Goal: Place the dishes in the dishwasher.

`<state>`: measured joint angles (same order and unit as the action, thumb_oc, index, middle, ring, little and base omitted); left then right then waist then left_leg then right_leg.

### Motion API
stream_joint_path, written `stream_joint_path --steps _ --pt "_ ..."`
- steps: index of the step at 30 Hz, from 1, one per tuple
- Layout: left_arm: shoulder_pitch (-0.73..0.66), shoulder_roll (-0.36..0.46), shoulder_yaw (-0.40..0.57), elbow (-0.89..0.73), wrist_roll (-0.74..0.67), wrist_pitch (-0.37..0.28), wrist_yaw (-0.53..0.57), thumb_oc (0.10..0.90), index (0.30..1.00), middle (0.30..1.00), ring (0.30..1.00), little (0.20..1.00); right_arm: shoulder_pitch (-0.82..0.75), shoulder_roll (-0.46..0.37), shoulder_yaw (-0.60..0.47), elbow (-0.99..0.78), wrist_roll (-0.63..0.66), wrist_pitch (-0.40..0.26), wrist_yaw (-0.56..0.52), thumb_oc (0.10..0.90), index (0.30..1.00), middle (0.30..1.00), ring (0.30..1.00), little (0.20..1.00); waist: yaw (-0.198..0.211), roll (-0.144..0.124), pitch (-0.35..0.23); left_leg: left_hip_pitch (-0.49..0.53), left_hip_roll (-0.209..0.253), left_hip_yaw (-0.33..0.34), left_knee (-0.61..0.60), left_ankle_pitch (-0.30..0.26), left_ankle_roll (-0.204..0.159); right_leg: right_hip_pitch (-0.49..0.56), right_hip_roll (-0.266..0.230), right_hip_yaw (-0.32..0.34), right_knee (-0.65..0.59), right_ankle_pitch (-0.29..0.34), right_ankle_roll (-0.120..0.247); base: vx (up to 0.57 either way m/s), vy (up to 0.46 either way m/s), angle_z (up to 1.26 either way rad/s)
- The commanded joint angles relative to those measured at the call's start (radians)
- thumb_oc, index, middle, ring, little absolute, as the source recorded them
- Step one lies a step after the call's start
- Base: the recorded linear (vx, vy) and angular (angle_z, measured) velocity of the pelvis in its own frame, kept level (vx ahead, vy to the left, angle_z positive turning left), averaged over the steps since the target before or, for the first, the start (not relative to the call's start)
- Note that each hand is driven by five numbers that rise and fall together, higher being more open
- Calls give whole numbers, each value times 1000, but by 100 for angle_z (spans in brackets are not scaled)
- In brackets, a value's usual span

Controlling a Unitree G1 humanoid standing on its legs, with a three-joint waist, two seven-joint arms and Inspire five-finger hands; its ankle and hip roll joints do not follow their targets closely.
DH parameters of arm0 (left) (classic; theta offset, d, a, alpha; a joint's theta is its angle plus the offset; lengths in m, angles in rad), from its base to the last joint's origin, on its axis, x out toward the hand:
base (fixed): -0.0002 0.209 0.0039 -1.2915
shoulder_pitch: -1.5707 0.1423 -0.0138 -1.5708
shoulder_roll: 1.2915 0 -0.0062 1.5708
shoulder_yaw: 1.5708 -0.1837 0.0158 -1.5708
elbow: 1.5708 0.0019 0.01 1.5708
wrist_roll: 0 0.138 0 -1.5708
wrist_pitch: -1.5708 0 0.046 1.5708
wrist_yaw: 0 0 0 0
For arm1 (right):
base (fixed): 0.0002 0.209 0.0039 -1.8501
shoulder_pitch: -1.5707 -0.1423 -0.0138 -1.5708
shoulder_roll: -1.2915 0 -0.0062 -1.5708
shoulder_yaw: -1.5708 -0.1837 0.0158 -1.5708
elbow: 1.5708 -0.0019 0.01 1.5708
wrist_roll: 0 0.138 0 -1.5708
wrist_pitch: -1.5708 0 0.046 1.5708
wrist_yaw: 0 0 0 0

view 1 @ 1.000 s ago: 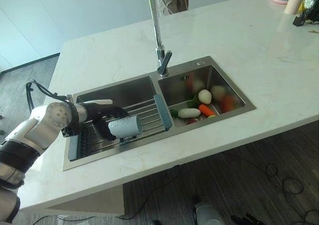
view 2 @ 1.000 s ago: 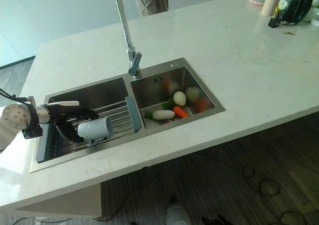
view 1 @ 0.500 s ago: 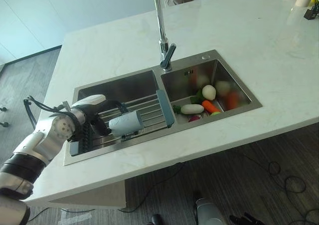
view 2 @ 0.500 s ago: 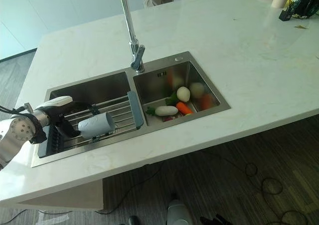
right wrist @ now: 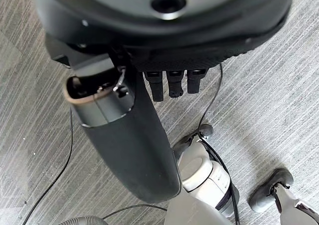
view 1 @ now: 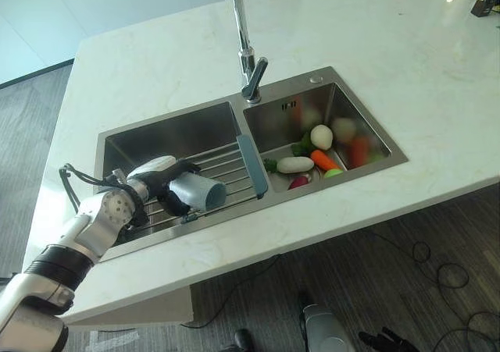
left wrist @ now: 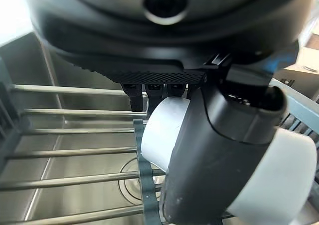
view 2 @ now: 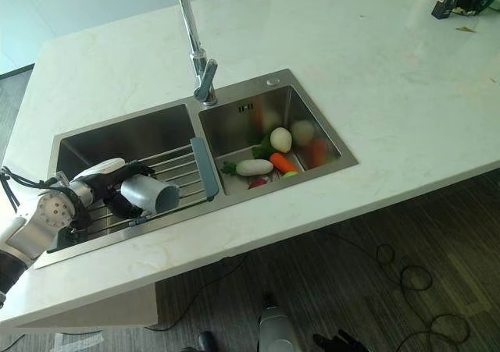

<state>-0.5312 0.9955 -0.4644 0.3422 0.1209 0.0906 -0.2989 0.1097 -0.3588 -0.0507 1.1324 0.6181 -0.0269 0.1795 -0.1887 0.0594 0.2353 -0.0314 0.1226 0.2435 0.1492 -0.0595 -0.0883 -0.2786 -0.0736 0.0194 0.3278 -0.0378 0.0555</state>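
A white marble bench [view 1: 406, 79] holds a steel double sink [view 1: 168, 133] with a tall chrome tap [view 1: 244, 48] rising between its two basins. Across the left basin lies a roll-up drying rack [view 1: 226, 165] of metal rods with grey-blue end bars. On this rack, the robot's left hand [view 1: 168, 186] has its dark fingers and its black thumb curled round a pale blue-grey cup [view 1: 199, 192]. The cup lies on its side, its open mouth facing right. In the left wrist view, the thumb [left wrist: 219, 160] presses across the cup's [left wrist: 164, 130] outer wall, with the rack rods and the drain of the basin showing beneath. The right basin [view 1: 355, 118] holds vegetables: a white radish [view 1: 295, 165] lying flat, an orange carrot [view 1: 323, 160] just beside it, a whitish egg-shaped one [view 1: 321, 136] behind them, and some green leaves [view 1: 301, 147]. The right hand [right wrist: 124, 135] hangs above grey wood-grain floor [right wrist: 274, 110], well apart from the sink, its fingers straight and holding nothing.
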Motion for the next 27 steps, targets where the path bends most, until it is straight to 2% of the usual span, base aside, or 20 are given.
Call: stream_joint_path --steps 1,12,27 --pt "-76 38 139 -17 -30 -3 -10 800 900 900 900 900 32 -13 11 -72 -19 -25 2 800 900 900 900 900 -12 -9 -19 -69 34 -41 151 -195 38 59 -50 15 -28 -123 119 0 0 0" --pt "-90 77 122 -32 -36 -26 -61 800 900 900 900 900 29 -23 7 -56 -13 -34 6 800 900 900 900 900 -16 5 -12 -67 32 -37 151 -193 36 59 -54 15 -28 -123 119 0 0 0" --pt "-94 69 118 -7 -47 -30 -47 800 900 900 900 900 26 -22 10 -65 -8 -33 2 800 900 900 900 900 -18 1 -4 -71 22 -43 151 -194 42 52 -51 23 -28 -118 119 0 0 0"
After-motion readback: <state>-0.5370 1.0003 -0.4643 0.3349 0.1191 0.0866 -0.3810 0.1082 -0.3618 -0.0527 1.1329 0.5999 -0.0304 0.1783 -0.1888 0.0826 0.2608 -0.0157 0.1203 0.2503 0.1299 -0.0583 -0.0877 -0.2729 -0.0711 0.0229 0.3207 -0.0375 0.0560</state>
